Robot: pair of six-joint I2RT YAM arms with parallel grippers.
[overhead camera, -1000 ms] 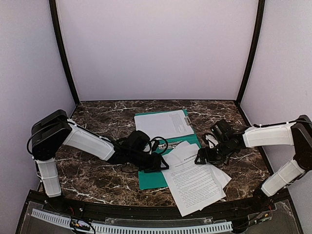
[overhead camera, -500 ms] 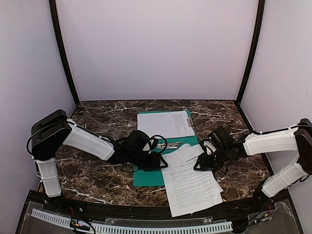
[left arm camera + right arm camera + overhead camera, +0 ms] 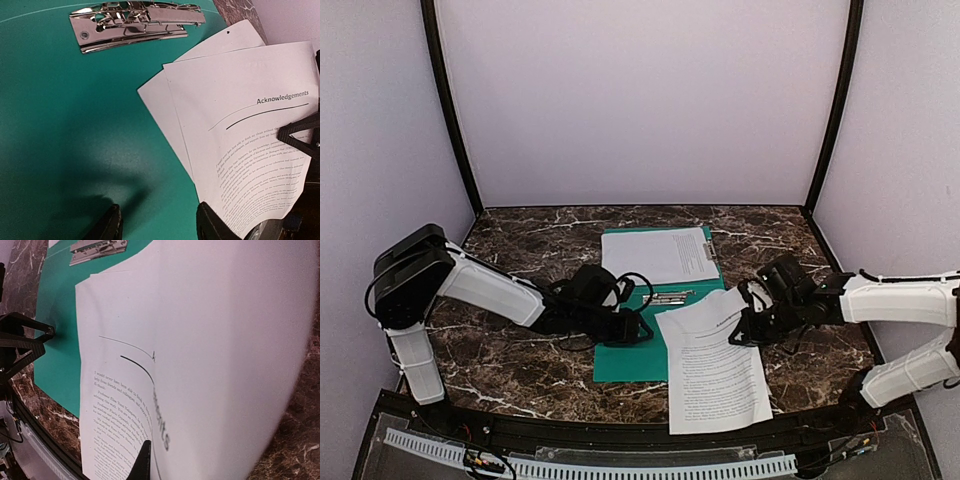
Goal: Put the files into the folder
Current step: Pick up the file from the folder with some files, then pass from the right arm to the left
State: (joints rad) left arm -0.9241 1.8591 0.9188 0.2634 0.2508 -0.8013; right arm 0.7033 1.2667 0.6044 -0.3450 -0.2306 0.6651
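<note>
The teal-green folder (image 3: 625,360) lies open at the table's middle, its metal clip (image 3: 665,297) bare at the spine. The files (image 3: 715,375), white printed sheets stacked a little askew, overlap the folder's near right edge and reach the table's front. My right gripper (image 3: 744,327) is shut on the files' right edge, and the paper bulges up over one dark finger (image 3: 143,460); the other finger is hidden behind the sheet. My left gripper (image 3: 160,230) stands open low over the folder (image 3: 75,130), beside the files' (image 3: 250,150) corner, with only green plastic between its fingers.
Another white printed sheet (image 3: 660,255) lies on the folder's far half. The marble table (image 3: 510,370) ends at a black front rail (image 3: 620,440). Black posts and pale walls close in the left, right and back.
My right gripper has shut on the files and the lower sheet still sticks out a little from under the top one. The left gripper has shifted slightly left on the folder.
</note>
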